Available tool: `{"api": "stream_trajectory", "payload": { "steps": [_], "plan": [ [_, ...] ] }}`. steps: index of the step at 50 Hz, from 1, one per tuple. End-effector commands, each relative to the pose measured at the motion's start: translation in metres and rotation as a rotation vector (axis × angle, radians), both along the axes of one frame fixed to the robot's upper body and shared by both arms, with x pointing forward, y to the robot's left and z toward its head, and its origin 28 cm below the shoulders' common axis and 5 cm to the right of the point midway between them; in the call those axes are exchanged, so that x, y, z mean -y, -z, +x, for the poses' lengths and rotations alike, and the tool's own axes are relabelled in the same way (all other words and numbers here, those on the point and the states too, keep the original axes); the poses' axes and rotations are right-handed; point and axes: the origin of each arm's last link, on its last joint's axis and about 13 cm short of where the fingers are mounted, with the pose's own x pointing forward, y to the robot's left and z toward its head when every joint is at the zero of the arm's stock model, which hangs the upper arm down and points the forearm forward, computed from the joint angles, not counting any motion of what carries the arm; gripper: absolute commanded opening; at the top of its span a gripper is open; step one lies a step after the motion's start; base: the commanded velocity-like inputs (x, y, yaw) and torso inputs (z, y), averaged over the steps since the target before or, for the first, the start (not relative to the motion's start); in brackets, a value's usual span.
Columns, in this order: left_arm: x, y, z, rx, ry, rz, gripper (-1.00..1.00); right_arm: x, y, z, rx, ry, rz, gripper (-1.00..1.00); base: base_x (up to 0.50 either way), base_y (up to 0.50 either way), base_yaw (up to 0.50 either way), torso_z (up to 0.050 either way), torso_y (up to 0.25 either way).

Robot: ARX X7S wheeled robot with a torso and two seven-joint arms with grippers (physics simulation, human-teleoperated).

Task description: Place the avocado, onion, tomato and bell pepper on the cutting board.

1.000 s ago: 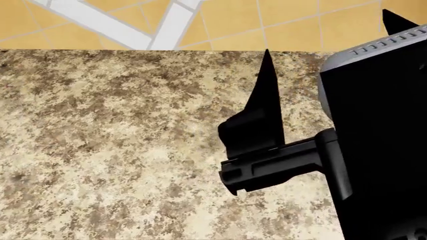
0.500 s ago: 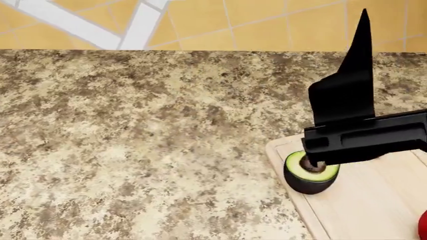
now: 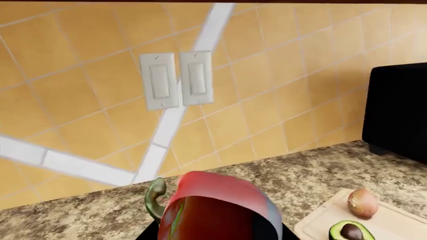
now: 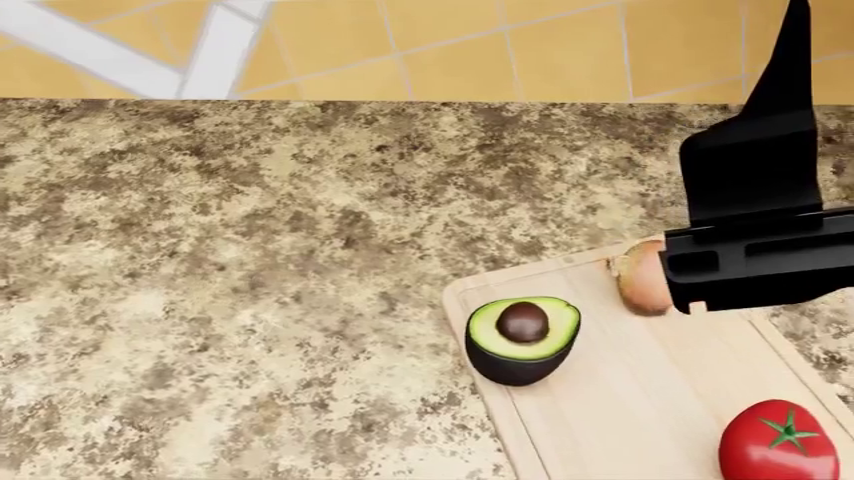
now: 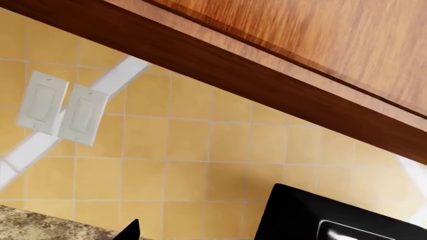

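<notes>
My left gripper [image 3: 217, 236] is shut on the bell pepper [image 3: 220, 200], a dull-red, grey-patched pepper with a green stem; it fills the bottom of the left wrist view. This gripper does not show in the head view. The cutting board [image 4: 641, 400] lies at the right of the counter. On it are the halved avocado [image 4: 523, 340], the onion [image 4: 641, 278] and the tomato [image 4: 781, 440]. My right gripper [image 4: 787, 130] hovers over the board's far edge, open and empty. One finger [image 4: 781, 90] points up at the wall, and the gripper covers part of the onion.
The speckled granite counter [image 4: 227, 280] runs back to a yellow tiled wall with two light switches [image 3: 175, 80]. A black appliance [image 3: 400, 115] stands on the counter beyond the board. A wooden cabinet [image 5: 300, 45] hangs overhead.
The head view has swung right. The board with the avocado, onion and tomato has slid into view, and the right gripper now sits at the frame's right edge.
</notes>
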Motion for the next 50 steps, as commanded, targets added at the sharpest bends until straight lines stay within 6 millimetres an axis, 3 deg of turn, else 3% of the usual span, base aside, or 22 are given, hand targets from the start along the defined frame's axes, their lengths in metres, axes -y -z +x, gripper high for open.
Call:
{"api": "stream_trajectory", "payload": {
  "steps": [1, 50],
  "plan": [
    [0.0006, -0.0016, 0.0007, 0.003, 0.000, -0.018, -1.00, 0.0007, -0.0004, -0.0015, 0.002, 0.004, 0.000, 1.00, 0.00, -0.21, 0.00, 0.000, 0.000],
    [0.0020, -0.0027, 0.0005, -0.001, 0.022, -0.008, -1.00, 0.0011, 0.0000, -0.0025, 0.006, 0.001, 0.000, 1.00, 0.00, -0.21, 0.00, 0.000, 0.000]
  ]
}}
